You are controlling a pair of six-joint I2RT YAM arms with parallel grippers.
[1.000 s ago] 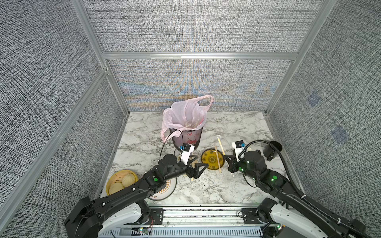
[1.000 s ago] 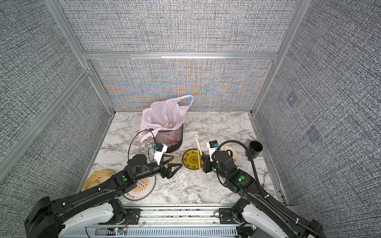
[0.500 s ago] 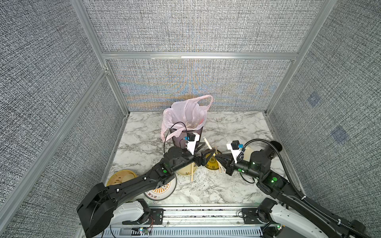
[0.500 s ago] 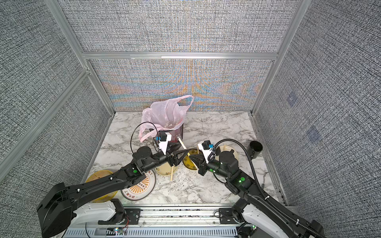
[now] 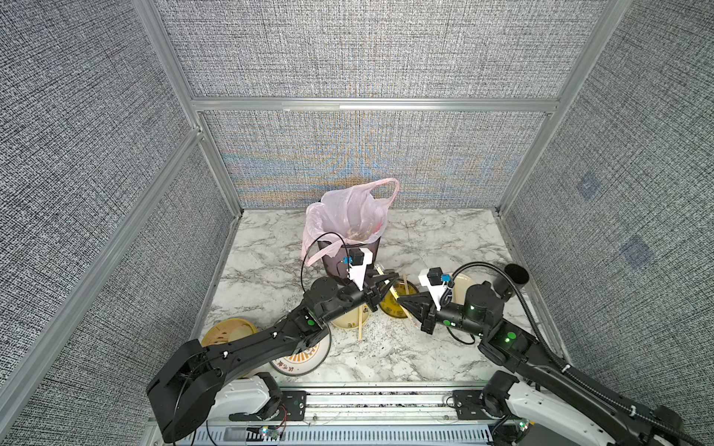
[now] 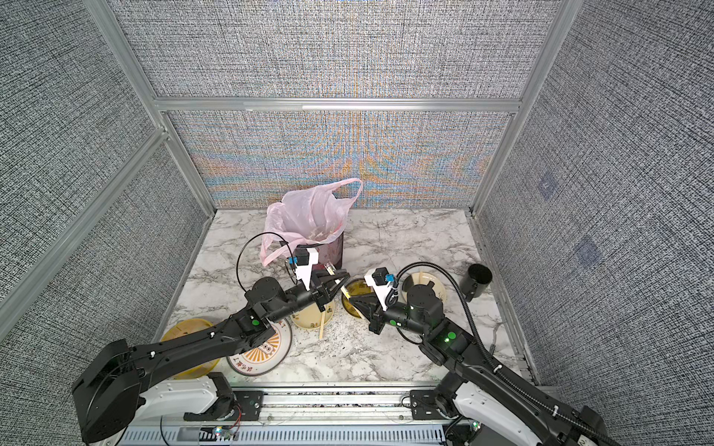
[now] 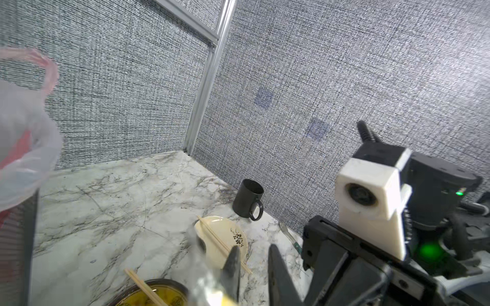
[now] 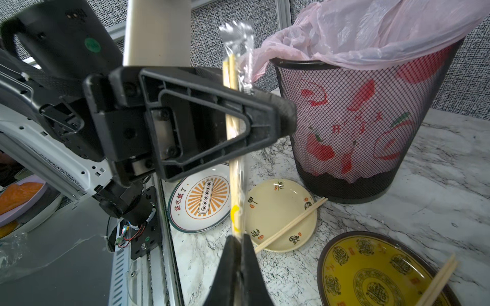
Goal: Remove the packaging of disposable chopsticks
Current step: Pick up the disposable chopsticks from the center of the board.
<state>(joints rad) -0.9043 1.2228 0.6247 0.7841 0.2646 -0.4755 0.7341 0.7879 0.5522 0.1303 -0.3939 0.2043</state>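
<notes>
One pair of disposable chopsticks (image 8: 233,66) hangs upright in the air, still inside its clear packaging (image 8: 241,180), just in front of the bin. My right gripper (image 8: 237,237) (image 5: 402,299) is shut on the sleeve's lower end, just below the stick tips. My left gripper (image 8: 286,116) (image 5: 394,278) (image 7: 252,249) has closed across the upper half. There the sticks pass behind its near finger and show through the finger's cut-out. In the left wrist view its fingertips stand a narrow gap apart. The sleeve's crumpled top (image 8: 237,31) sticks out above.
A mesh bin (image 5: 349,247) lined with a pink bag stands behind the grippers. Below them lie a cream plate (image 8: 281,212) and a yellow bowl (image 8: 371,278), each with bare chopsticks. A striped plate (image 8: 201,201), a bamboo steamer (image 5: 228,334), a black mug (image 5: 515,276) and a fork (image 7: 287,233) are nearby.
The right gripper lifted the wrapped pair off the table and swung it upright. The left arm rose toward it and its jaws went from wide to nearly closed on it.
</notes>
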